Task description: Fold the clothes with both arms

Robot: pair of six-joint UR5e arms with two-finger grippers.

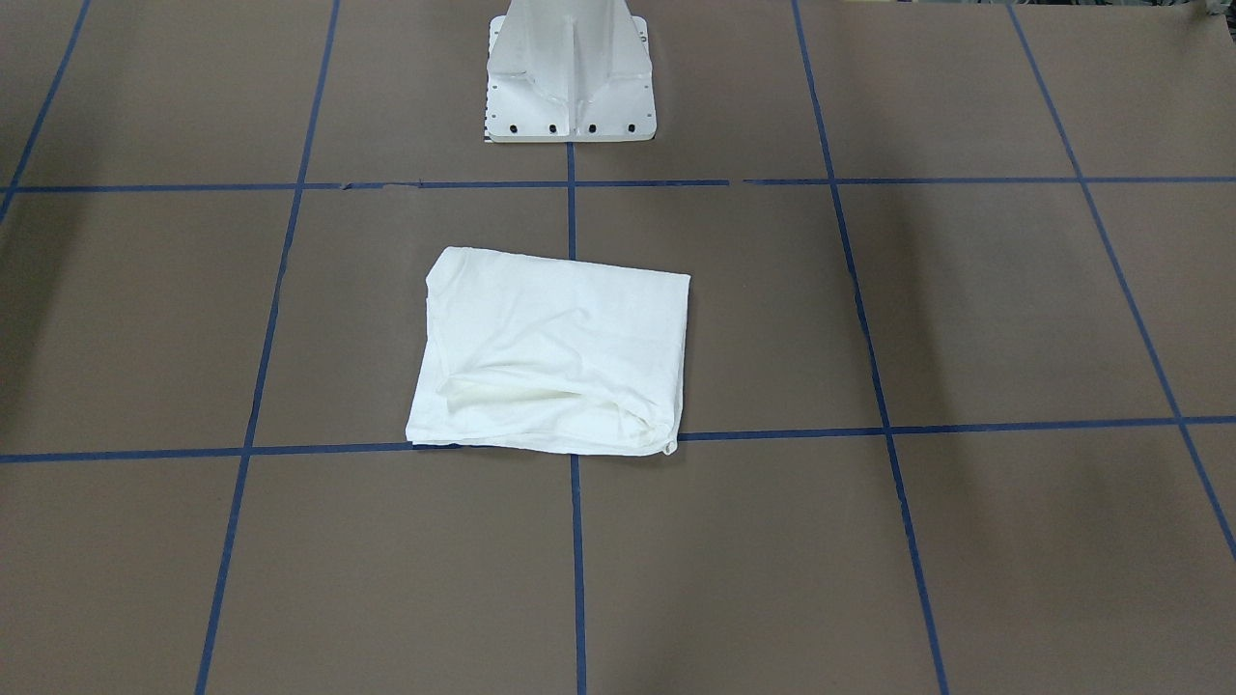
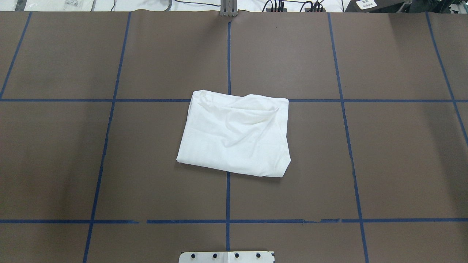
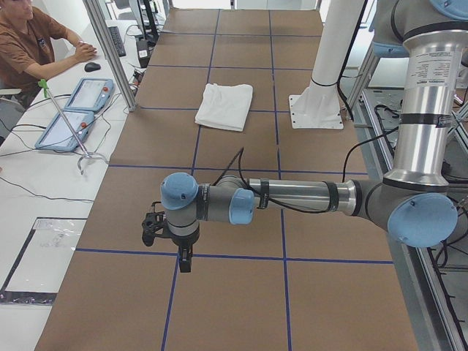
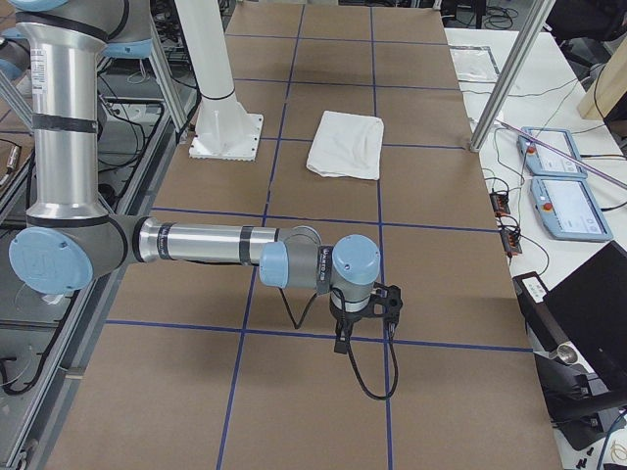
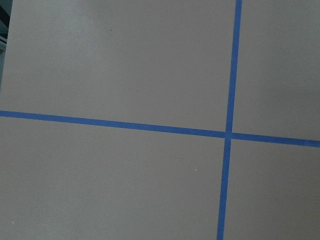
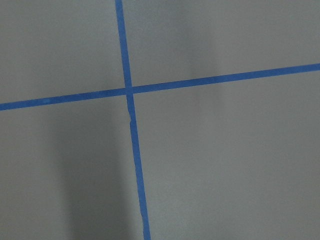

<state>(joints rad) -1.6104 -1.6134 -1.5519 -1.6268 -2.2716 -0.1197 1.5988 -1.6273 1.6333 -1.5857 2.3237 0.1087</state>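
Nearest in each side view is an arm parked low over bare table (image 2: 146,164), well away from the work. The left gripper (image 3: 184,257) hangs above a tape crossing at one end and the right gripper (image 4: 343,338) above another at the opposite end. I cannot tell how far either is opened from these angles. No cloth hangs from them, and my wrist feeds give me only brown surface and blue tape. Further in, the shirt (image 2: 236,137) lies mid-table in front of the pedestal (image 1: 570,87), across the centre tape line (image 2: 228,54), folded into a compact rectangle, so I judge the job nearly finished. My worry is its edge on the operators' side: a puffy ridge and a rolled corner sit there, and those loose layers could spring open. If I go back in to tidy them, a pinch may catch only the top layer and peel the fold apart, or drag the whole stack askew. Beyond, a person (image 3: 29,44) sits beside the table.
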